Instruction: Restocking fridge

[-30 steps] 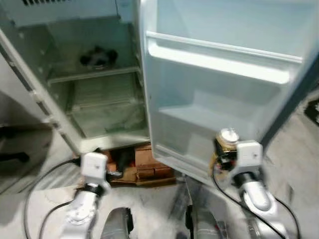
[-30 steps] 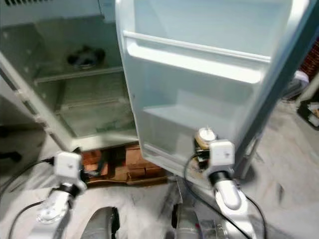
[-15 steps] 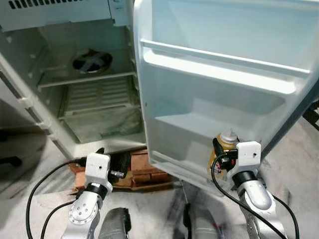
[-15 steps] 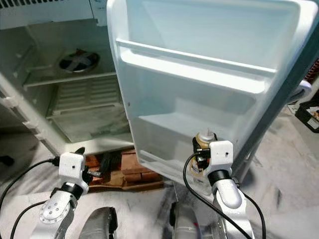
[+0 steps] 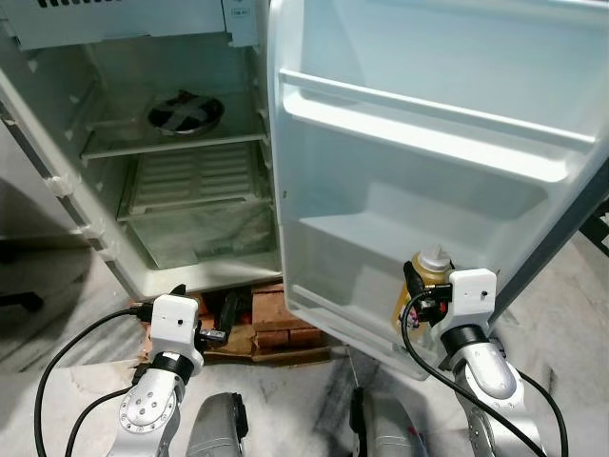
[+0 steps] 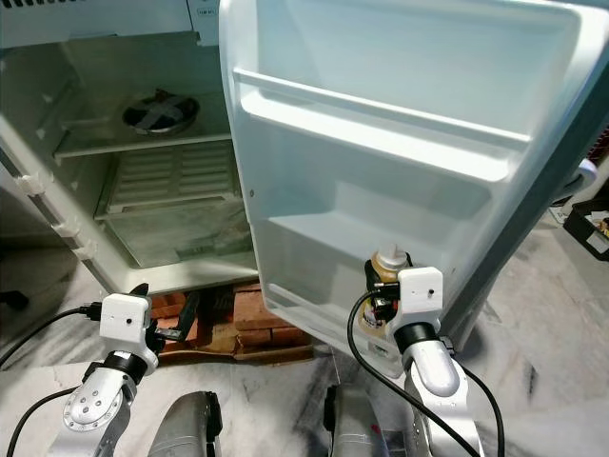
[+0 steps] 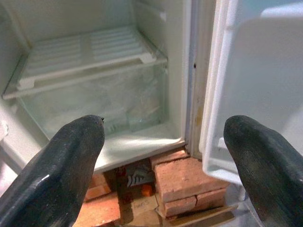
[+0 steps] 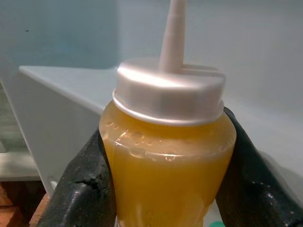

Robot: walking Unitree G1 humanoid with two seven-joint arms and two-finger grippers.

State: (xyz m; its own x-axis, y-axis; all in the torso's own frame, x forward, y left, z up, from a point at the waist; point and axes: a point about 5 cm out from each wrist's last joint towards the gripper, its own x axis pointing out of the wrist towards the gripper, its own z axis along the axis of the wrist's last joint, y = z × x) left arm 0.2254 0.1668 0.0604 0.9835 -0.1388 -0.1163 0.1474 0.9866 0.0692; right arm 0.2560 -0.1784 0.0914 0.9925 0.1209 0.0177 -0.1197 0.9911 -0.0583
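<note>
Right gripper: clamped on yellow squeeze bottle, lower right, still against fridge door, as earlier. Left gripper: spread, empty, lower left, height unchanged.

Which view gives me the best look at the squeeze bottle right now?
The right wrist view: the squeeze bottle sits close up, its white nozzle cap and yellow contents clear, clamped by the right gripper. Both eye views show it small, partly behind the wrist, at the fridge door.

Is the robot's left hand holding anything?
No, the left hand is open and empty, its black fingers spread before the fridge's bottom shelf.
</note>
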